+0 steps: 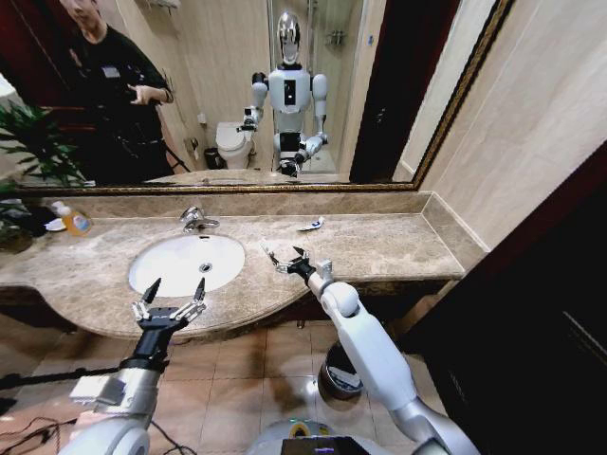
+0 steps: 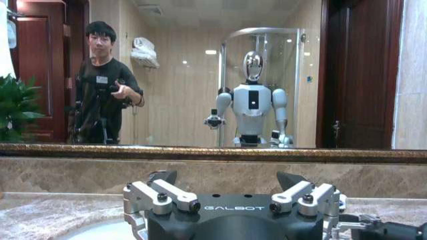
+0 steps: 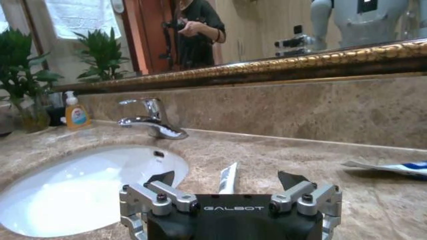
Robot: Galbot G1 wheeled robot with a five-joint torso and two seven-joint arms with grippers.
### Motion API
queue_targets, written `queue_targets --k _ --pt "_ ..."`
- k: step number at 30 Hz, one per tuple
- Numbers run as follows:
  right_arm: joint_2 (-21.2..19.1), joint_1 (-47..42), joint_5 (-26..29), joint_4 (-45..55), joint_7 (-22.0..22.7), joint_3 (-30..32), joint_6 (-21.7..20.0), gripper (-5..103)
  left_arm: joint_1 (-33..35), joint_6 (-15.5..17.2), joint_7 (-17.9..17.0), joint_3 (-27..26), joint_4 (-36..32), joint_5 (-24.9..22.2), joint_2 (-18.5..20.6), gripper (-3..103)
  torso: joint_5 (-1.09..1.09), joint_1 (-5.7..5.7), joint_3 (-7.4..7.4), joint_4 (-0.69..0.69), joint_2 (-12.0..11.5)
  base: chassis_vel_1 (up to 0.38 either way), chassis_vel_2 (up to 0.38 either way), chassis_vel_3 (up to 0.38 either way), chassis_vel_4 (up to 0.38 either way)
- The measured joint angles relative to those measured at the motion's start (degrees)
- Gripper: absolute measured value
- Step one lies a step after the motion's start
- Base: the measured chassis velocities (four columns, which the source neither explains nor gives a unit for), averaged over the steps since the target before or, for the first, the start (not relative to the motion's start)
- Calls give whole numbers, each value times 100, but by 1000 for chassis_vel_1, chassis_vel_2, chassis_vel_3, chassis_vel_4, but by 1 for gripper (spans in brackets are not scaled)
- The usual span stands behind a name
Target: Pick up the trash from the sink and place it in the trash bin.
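Marble counter [image 1: 379, 248] with white sink [image 1: 186, 263], chrome faucet [image 1: 197, 220], soap bottle [image 1: 74, 221] at the far left; trash bin [image 1: 339, 372] on the floor below. 1 white tube [image 3: 227, 178] lies on the counter just ahead of the right gripper [image 1: 288, 259], jaws open, arm reaching over the counter edge. Another blue-ended sachet [image 1: 311, 225] lies near the backsplash. Left gripper [image 1: 172, 301] hovers at the sink's front rim, jaws open, empty.

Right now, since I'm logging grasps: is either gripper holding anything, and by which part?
Nothing is held. The right gripper is open over the counter by a white wrapper; the left gripper is open at the sink's front edge.
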Motion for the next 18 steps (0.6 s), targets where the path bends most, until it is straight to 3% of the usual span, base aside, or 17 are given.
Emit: queue_targets --k 18 --pt "431 915 -22 -1334 200 -385 119 100 0 0 0 0 0 0 0 100 0 0 0 0 0 0 0 0 0"
